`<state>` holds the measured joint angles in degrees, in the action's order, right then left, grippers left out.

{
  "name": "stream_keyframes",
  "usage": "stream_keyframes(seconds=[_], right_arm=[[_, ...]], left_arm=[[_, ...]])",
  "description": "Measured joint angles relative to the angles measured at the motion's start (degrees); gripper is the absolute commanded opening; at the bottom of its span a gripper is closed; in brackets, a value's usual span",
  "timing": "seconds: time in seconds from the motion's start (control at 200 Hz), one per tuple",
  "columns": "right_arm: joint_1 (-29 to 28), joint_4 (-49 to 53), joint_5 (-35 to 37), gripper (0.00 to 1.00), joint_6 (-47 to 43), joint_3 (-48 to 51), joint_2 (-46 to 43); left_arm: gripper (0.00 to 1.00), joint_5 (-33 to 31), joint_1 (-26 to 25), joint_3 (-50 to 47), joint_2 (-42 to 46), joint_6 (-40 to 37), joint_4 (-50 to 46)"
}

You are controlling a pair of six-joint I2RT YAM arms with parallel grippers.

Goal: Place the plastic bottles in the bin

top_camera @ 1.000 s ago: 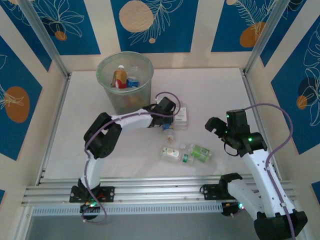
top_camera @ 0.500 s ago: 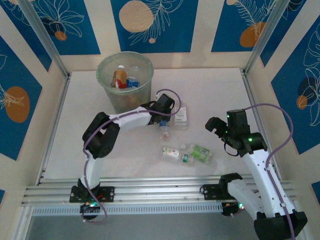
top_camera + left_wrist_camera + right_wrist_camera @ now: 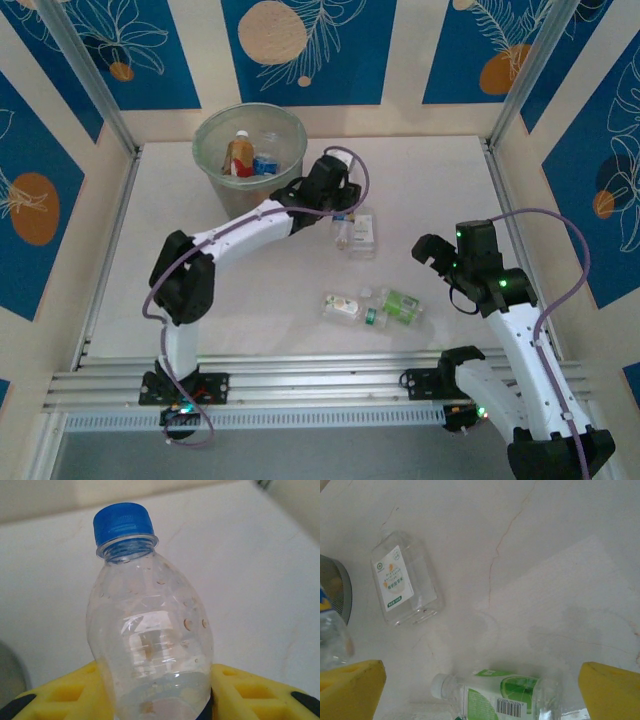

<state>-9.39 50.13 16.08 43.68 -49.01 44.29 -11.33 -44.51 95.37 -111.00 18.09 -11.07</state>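
My left gripper is shut on a clear bottle with a blue cap, its yellow pads against the bottle's sides. It hangs just right of the translucent bin, which holds a few bottles. On the table lie a square clear bottle with a white label, a green-labelled bottle and a white-labelled one. My right gripper is open, hovering above the green-labelled bottle with nothing between its fingers.
Metal frame posts and patterned walls close in the white table on three sides. A slotted rail runs along the near edge by the arm bases.
My left arm has stretched out and carried the blue-capped bottle up and back, from the table's middle toward the bin. The right arm has barely moved.
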Motion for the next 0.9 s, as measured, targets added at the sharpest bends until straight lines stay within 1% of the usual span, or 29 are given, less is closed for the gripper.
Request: stream_keyframes(seconds=[0.235,0.365,0.48,0.655,0.775,0.9], right_arm=[[0.0,0.0,0.0,0.99,-0.2,0.0,-1.4],[0.0,0.0,0.0,0.99,-0.5,-0.1,-2.4],[0.0,0.0,0.0,0.99,-0.9,-0.1,-3.5],[0.0,-0.8,-0.1,0.99,-1.7,-0.1,-5.5],[0.0,-1.4,-0.5,0.99,-2.0,-0.2,-6.3],[0.0,-1.9,-1.1,0.99,-2.4,-0.4,-6.4]], left_arm=[[0.46,5.6,0.0,6.7,3.7,-5.4,3.6],[0.46,6.9,0.0,8.4,6.5,-9.4,6.5],[0.47,6.2,0.0,8.4,9.2,-14.0,9.5],[0.47,2.9,0.8,7.5,13.6,-21.4,15.4],[0.47,1.2,3.7,5.2,16.9,-24.8,19.5],[0.48,-0.5,8.4,1.5,19.8,-26.7,23.8]])
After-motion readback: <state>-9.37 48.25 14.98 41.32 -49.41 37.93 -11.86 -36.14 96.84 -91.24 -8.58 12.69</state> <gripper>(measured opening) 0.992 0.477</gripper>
